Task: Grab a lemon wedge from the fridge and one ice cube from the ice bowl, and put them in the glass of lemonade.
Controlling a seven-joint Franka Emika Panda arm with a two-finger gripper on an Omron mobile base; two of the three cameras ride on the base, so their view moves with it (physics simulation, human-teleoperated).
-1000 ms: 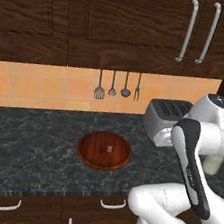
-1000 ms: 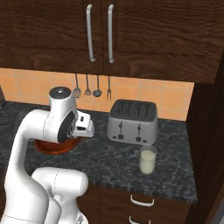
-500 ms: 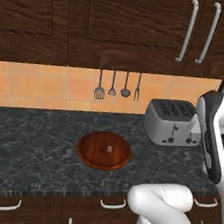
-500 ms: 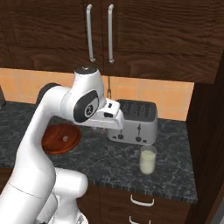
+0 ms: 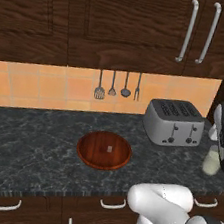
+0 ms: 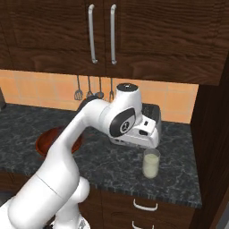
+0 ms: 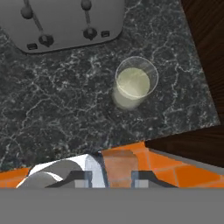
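The glass of lemonade [image 7: 133, 85] stands on the dark counter, right of the toaster, and shows again as the glass [image 6: 151, 163] and the glass [image 5: 211, 162], half behind my arm. My gripper [image 7: 113, 177] hovers above the counter a little short of the glass, shut on a pale translucent ice cube [image 7: 120, 168]; the gripper [image 6: 148, 141] is not yet over the glass rim. The ice bowl [image 5: 103, 149] sits to the left with one ice cube [image 5: 110, 148] in it. The lemon wedge and the fridge are out of view.
A silver toaster [image 5: 174, 123] stands behind the glass, close to my hand. Utensils [image 5: 117, 87] hang on the tiled wall under dark cabinets [image 6: 103, 33]. A tall dark panel [image 6: 214, 134] closes the counter's right end beside the glass.
My arm has swung right from above the ice bowl, past the toaster front, to a little short of the glass. The bowl is uncovered in the left base view.
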